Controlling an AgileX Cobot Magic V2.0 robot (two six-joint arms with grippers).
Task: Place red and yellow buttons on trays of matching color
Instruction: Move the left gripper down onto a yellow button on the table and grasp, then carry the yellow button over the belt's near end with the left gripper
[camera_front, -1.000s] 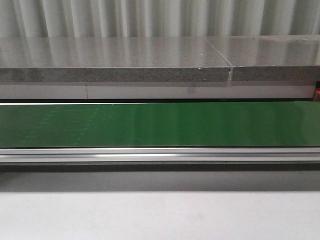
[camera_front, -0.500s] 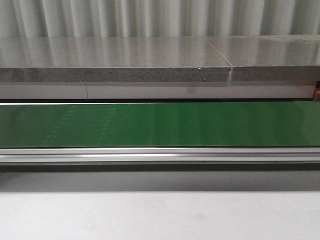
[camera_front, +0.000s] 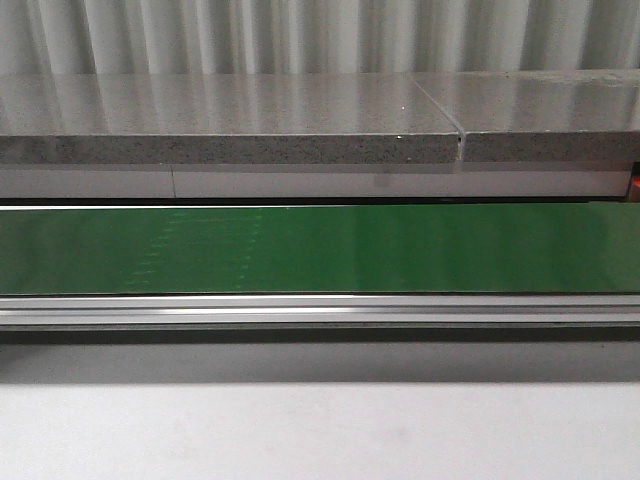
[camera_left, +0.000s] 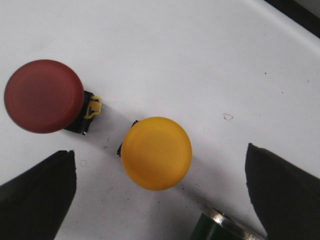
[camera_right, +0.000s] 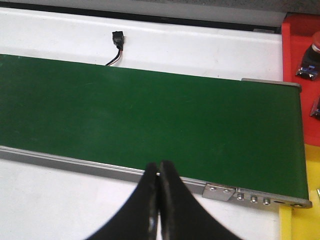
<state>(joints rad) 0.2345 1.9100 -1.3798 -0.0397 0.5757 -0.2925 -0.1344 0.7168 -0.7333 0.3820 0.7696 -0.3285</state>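
The yellow button (camera_left: 156, 153) lies between the spread left pincer (camera_left: 160, 197) fingers.

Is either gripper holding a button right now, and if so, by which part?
Neither. The left gripper is open above the yellow button, its fingers clear of it; the red button lies beside. The right gripper is shut on nothing.

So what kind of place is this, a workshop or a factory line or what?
Probably a small sorting bench or lab rig: a green conveyor belt in a metal frame, push buttons, one red and one yellow, on a white table, and a red tray at the belt's end.
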